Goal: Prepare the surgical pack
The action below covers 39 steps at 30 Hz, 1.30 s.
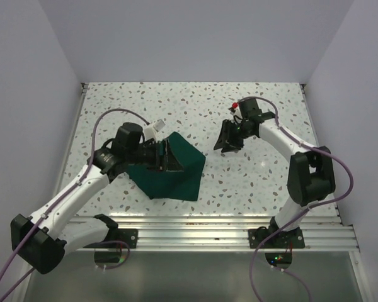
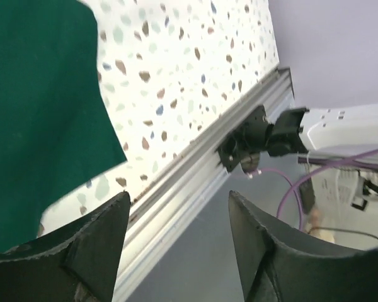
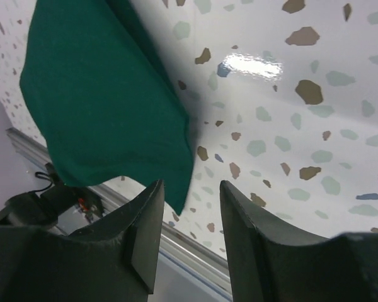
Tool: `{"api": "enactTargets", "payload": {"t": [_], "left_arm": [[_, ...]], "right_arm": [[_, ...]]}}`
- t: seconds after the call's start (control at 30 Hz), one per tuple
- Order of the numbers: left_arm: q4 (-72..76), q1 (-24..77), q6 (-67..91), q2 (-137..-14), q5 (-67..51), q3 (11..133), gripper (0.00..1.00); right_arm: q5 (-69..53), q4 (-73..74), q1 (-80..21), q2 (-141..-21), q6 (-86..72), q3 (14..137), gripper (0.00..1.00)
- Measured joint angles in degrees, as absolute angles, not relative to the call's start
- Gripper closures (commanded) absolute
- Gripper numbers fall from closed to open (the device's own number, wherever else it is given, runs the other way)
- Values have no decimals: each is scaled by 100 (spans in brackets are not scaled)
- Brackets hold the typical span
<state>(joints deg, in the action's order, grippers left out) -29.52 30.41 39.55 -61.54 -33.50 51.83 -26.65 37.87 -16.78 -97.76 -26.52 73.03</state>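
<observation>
One green drape [image 1: 176, 179] lies skewed, a corner pointing right.

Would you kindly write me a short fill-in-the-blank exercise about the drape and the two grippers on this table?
The folded drape is dark ____. The gripper nearest it belongs to the ____ arm. The right gripper, open and away from the drape, holds ____.
Missing words: green; left; nothing.

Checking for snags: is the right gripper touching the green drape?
Apart. The top view shows bare speckled table between the right gripper and the green drape.
</observation>
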Motion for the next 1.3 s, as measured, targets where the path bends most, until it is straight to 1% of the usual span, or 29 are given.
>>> {"api": "enactTargets", "payload": {"t": [0.07, 0.13, 0.17, 0.23, 0.33, 0.4, 0.5, 0.53, 0.7, 0.83, 0.9, 1.0, 1.3], "left_arm": [[-3105, 3041, 3774, -6252, -3087, 5555, 31], [-3232, 3041, 3564, -6475, -2781, 5852, 35], [-3326, 3041, 3409, -6661, -2589, 5994, 39], [-3494, 3041, 3155, -7096, -2189, 6147, 43], [-3922, 3109, 2864, -7666, -1444, 6198, 39], [-4305, 3319, 2779, -7852, -770, 6200, 36], [-4729, 3787, 2786, -7804, 62, 6195, 31], [-4834, 3977, 2799, -7743, 355, 6178, 27], [-5137, 5074, 3148, -7540, 1658, 5920, 25], [-5546, 6176, 3739, -8079, 2738, 5929, 28], [-5682, 6539, 4005, -8521, 3138, 5935, 30], [-5798, 6661, 4237, -9067, 3579, 5935, 35], [-5942, 6639, 4329, -9743, 4309, 6080, 43]], "right_arm": [[-2818, 3769, -1721, -9821, -2755, 7373, 52], [-2971, 3760, -1769, -9848, -2840, 7443, 49], [-3048, 3739, -1796, -9874, -2895, 7485, 49], [-3284, 3607, -1861, -9994, -3087, 7570, 49], [-3509, 3284, -2018, -10160, -3487, 7505, 48], [-3581, 3188, -2126, -10197, -3656, 7422, 45], [-3697, 3124, -2237, -10200, -3754, 7295, 43], [-3701, 3111, -2248, -10200, -3752, 7240, 43], [-3693, 3074, -2228, -10171, -3701, 6812, 42], [-3651, 3044, -2215, -9889, -3682, 6318, 42], [-3632, 3017, -2213, -9675, -3671, 6121, 42], [-3564, 2965, -2213, -9336, -3645, 5905, 42], [-3540, 2818, -2211, -8755, -3629, 5369, 43]]}}
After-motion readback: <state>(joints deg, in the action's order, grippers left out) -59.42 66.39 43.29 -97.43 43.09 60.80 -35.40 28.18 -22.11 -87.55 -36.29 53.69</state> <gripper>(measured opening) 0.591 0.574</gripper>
